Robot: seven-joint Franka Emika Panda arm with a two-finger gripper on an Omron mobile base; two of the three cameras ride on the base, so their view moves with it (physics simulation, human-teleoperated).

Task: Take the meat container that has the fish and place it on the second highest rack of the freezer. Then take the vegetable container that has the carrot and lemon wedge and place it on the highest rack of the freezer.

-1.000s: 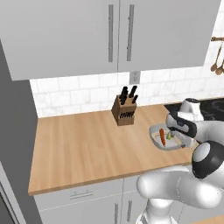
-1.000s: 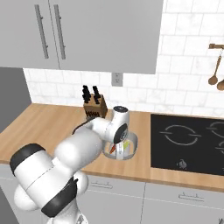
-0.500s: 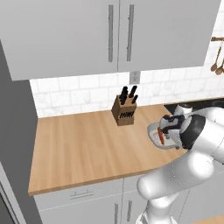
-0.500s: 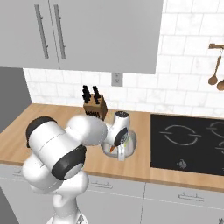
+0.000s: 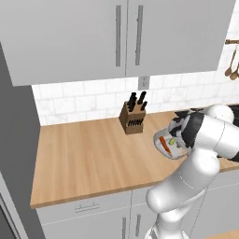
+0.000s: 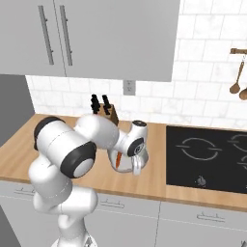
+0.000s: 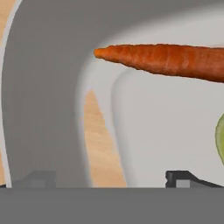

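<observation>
Straddling the near rim of the vegetable container (image 7: 48, 100), the gripper (image 7: 109, 177) stood released (jaws wide), the carrot (image 7: 166, 59) lying crosswise just beyond its fingertips.

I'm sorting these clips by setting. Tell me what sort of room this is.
A home kitchen, rendered rather than real. A wooden counter runs under grey wall cupboards, with a knife block against the tiled wall and a black cooktop set into the counter.

Wood counter (image 5: 88, 163), white tile wall (image 6: 202, 72), grey cupboards (image 5: 116, 37).
</observation>
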